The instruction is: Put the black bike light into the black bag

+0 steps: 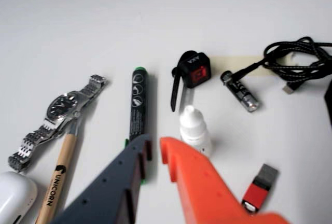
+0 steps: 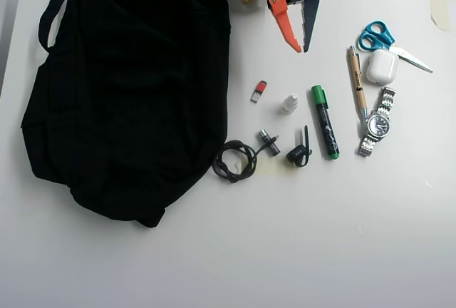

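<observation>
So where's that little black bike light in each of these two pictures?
Wrist view: the black bike light sits upper middle, its strap hanging down on its left side.
Overhead view: it lies right of centre, near the cable coil.
Shared landmark: the green marker lies right beside it in both.

Looks like somebody's home desk or hobby setup rather than a lab: plain white table (image 2: 342, 251) with everyday carry stuff on it, a wristwatch (image 2: 376, 125), earbud case (image 2: 382, 67), scissors (image 2: 381, 38), pen (image 2: 356, 80), and masking tape bits (image 2: 439, 8).
</observation>
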Available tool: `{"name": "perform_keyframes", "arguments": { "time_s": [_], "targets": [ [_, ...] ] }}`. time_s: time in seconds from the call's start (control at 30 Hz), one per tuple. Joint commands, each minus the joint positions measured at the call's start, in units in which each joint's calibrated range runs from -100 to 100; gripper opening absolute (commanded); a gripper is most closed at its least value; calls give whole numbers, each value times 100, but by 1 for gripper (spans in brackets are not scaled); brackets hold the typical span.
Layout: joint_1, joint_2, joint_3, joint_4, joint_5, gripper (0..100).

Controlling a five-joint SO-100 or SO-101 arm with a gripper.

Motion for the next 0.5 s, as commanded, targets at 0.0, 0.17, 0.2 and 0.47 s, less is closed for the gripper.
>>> {"name": "perform_keyframes", "arguments": {
  "time_s": [0.0, 0.17, 0.2, 0.47],
  "targets": [
    [-30, 372, -515, -100, -7, 2],
    [-15, 1767, -1647, -57, 9, 2],
    [-22, 2082, -1899, -48, 20, 2],
    [-22, 4107, -3525, -48, 4, 2]
  ]
}}
